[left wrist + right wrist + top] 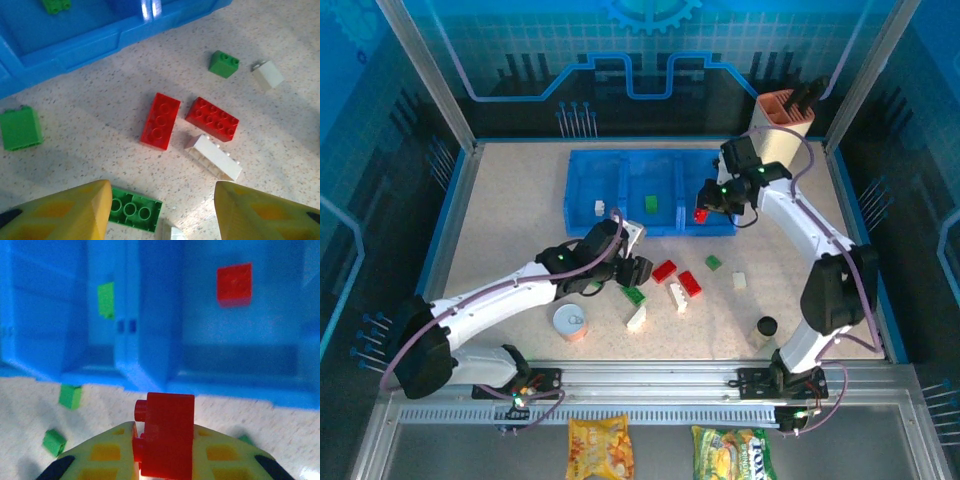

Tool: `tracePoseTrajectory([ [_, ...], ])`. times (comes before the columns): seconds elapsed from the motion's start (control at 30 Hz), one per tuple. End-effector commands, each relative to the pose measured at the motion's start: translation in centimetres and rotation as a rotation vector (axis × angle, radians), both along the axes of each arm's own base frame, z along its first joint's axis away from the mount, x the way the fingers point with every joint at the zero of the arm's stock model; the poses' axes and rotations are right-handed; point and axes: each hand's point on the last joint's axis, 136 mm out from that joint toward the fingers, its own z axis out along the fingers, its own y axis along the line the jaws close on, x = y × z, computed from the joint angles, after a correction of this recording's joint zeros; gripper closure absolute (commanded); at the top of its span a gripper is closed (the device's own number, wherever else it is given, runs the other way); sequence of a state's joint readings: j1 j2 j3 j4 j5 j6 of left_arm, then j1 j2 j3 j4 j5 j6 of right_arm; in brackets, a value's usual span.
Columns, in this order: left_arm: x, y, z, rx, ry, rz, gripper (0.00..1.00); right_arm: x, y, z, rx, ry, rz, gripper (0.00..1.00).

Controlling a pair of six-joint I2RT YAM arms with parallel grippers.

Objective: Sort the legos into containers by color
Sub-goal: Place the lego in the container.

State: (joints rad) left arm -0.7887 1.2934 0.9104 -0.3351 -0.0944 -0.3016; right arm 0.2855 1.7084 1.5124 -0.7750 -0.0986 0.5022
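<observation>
The blue three-part containers tray [665, 228] lies at the back of the table. A white lego [599, 207] sits in its left part, a green one [651, 203] in the middle, and a red one [233, 284] in the right. My right gripper [165, 440] is shut on a red lego [167, 432] at the tray's front wall [150, 375], before the right part. Over the loose legos my left gripper [162, 210] hangs open and empty. An upturned green lego [134, 209] lies by its left finger. Beyond lie two red legos [160, 121] [212, 118] and a white one [214, 157].
A small green lego [223, 63] and a white one [267, 74] lie further right, another green [20, 128] left. A tin can [570, 322] stands near the left arm, a black-capped bottle [766, 327] by the right base, a beige knife block [782, 125] back right.
</observation>
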Motion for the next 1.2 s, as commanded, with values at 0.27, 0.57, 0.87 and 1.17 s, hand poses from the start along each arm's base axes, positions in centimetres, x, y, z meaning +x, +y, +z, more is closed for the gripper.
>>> tracePoseTrajectory([
  [0.27, -0.9, 2.0, -0.8, -0.003, 0.036, 0.105, 0.43, 6.3, -0.5, -4.8, -0.101, 0.085, 0.032, 0.77],
  [0.57, -1.1, 2.2, -1.3, 0.012, 0.049, 0.11, 0.43, 8.4, 1.4, -8.4, -0.054, 0.16, 0.064, 0.77],
  [0.87, -1.3, 2.4, -1.8, 0.016, 0.068, 0.126, 0.43, 8.6, 1.5, -10.7, -0.084, 0.215, 0.074, 0.75],
  [1.17, -1.1, 2.2, -1.5, 0.015, 0.068, 0.122, 0.43, 9.2, 1.2, -9.2, -0.101, 0.192, 0.066, 0.64],
])
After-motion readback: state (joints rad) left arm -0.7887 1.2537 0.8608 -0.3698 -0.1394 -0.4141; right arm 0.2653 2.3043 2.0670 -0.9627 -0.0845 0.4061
